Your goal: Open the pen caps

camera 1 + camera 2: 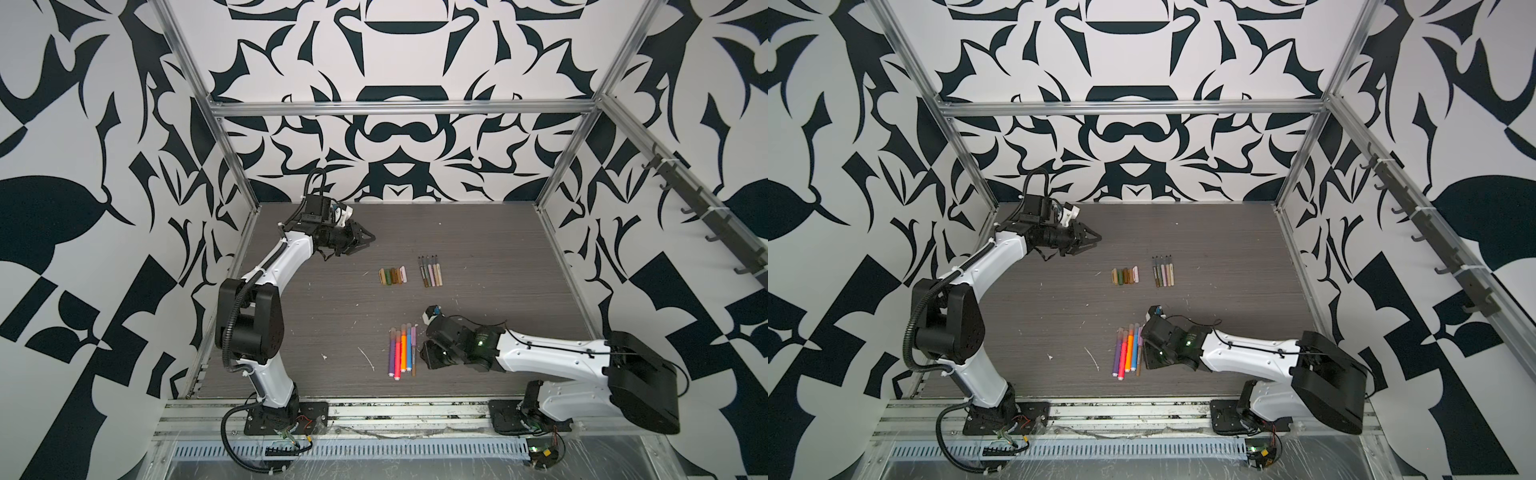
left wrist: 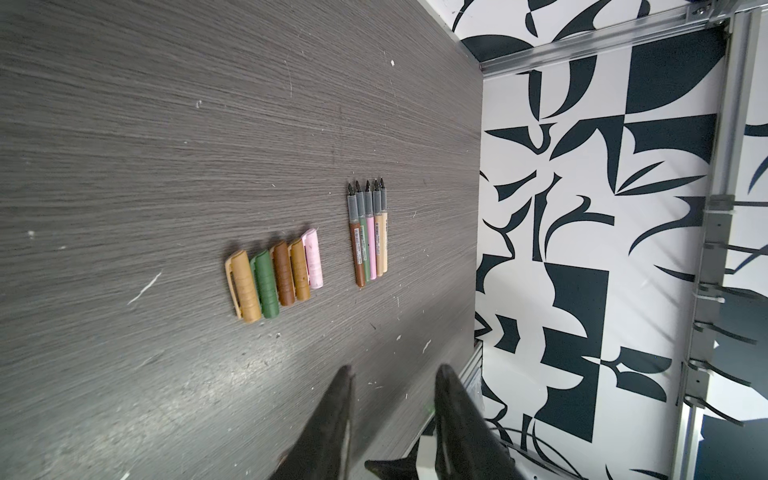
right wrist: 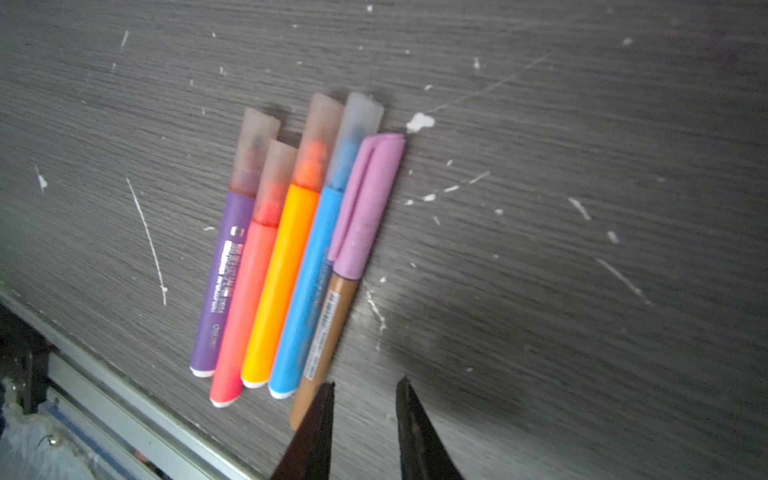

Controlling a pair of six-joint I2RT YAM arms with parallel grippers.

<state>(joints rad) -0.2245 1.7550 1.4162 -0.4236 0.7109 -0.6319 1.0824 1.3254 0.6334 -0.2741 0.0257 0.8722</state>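
Lilac cap [image 3: 368,203] sits on the brown pen [image 3: 328,332], which lies against four bright capped pens [image 3: 286,270]; right gripper [image 3: 363,384], jaws narrowly parted and empty, hovers by its tail; a square barrel grip should spare the neighbours; left gripper [image 2: 395,370] hangs far off, narrow, empty.

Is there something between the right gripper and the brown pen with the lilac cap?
Nothing visible stands between them. The right gripper, jaws apart and empty, is right at the back end of the brown pen. The blue pen lies against the brown pen's far side, not in the way.
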